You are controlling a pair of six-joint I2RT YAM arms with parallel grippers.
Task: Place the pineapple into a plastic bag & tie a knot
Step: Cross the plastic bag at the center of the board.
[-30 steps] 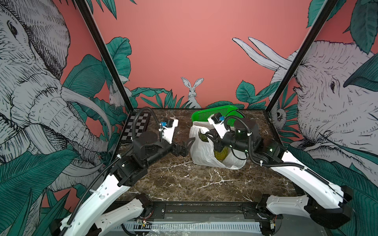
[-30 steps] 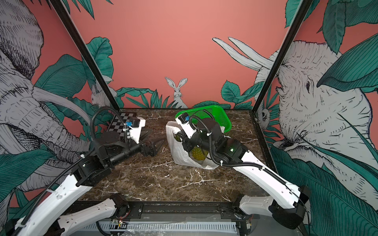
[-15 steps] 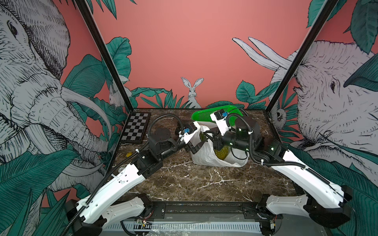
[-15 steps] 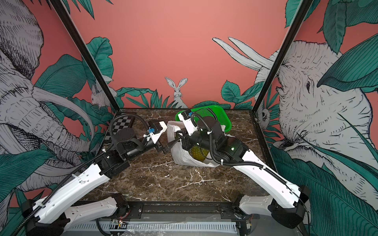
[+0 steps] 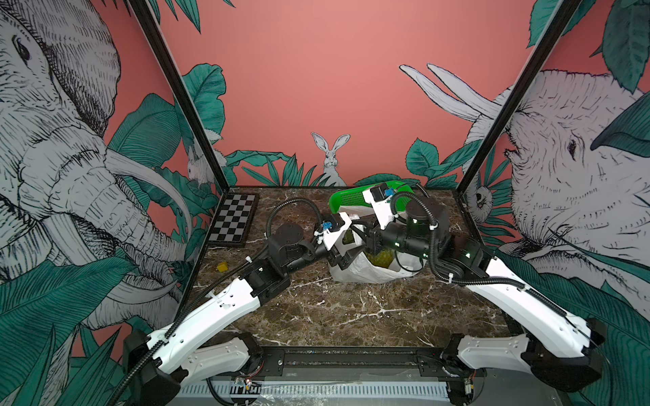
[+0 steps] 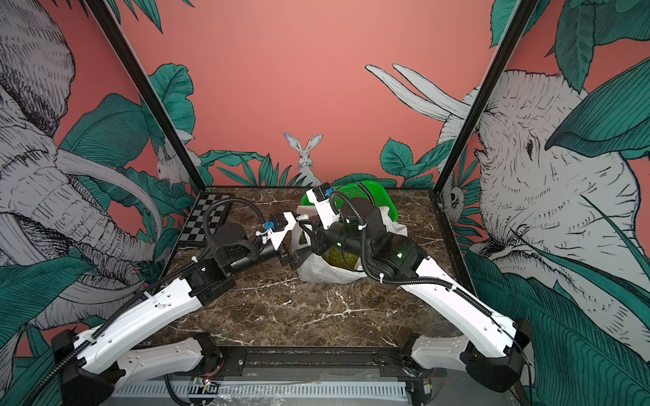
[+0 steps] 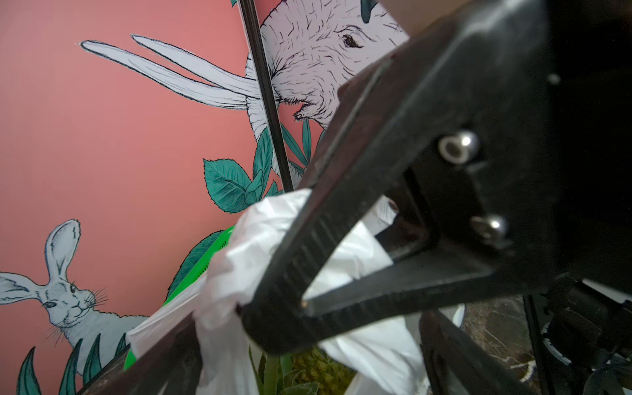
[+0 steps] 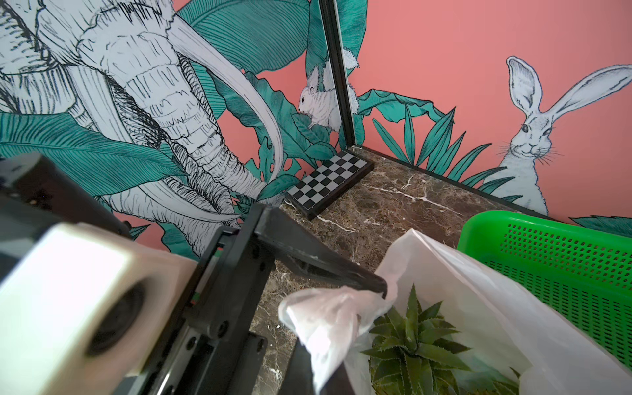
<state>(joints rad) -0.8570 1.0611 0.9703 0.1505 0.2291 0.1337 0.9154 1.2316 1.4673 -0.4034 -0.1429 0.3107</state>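
In both top views the plastic bag (image 5: 355, 272) (image 6: 316, 272) stands near the middle of the frame on the worktop (image 5: 351, 309), a dark brown marble with thin white veins. The bag is of thin white film, half see-through and full of creases, and its mouth is open upward. Inside it sits the pineapple (image 8: 413, 338) (image 5: 381, 258): stiff green leaves with small teeth on the edges, and under them a yellow-green scaly body that shows through the film. The right claw (image 7: 273, 319) is closed. Its two black ribbed fingers meet in a narrow point, and it pinches a bunched part of the bag's rim and holds it up. The left claw (image 5: 346, 261) is open; its flat black fingers (image 8: 325, 266) stand wide apart on both sides of this bunch, and the tip of one touches the film. Just above the bag in the frame, close against it, is a bright green basket (image 5: 351, 198) of hard plastic with rows of small holes. At the left a checkered board (image 5: 234, 219) lies by the wall, and below it a small yellow piece (image 5: 222, 267); what it is I cannot tell.
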